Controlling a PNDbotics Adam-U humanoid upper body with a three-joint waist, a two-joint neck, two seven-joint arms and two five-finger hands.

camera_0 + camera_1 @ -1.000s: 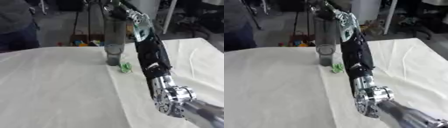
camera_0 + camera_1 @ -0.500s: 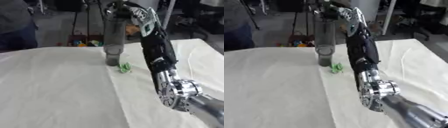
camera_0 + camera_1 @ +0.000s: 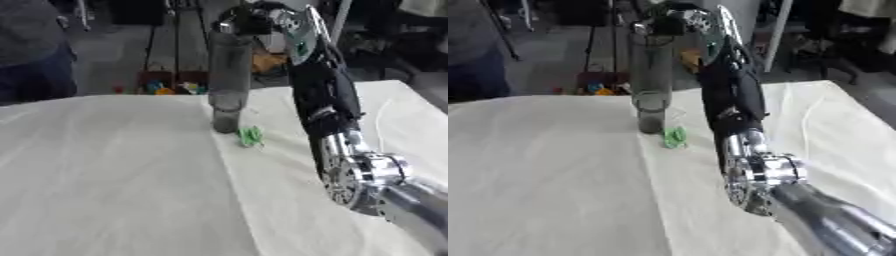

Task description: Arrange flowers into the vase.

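The right hand (image 3: 254, 20) hovers at the mouth of the tall upright vase (image 3: 229, 82), which stands directly below its fingers; whether they hold anything cannot be told. A small green piece (image 3: 251, 136) lies on the worktop (image 3: 114, 180), beside the vase's base.

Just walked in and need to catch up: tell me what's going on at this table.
The robot's right hand is up at the mouth of a tall, clear vase standing on the white-clothed table. Whether the hand holds a flower cannot be made out. A small green piece lies on the cloth just beside the vase's base. The left hand is not in view.
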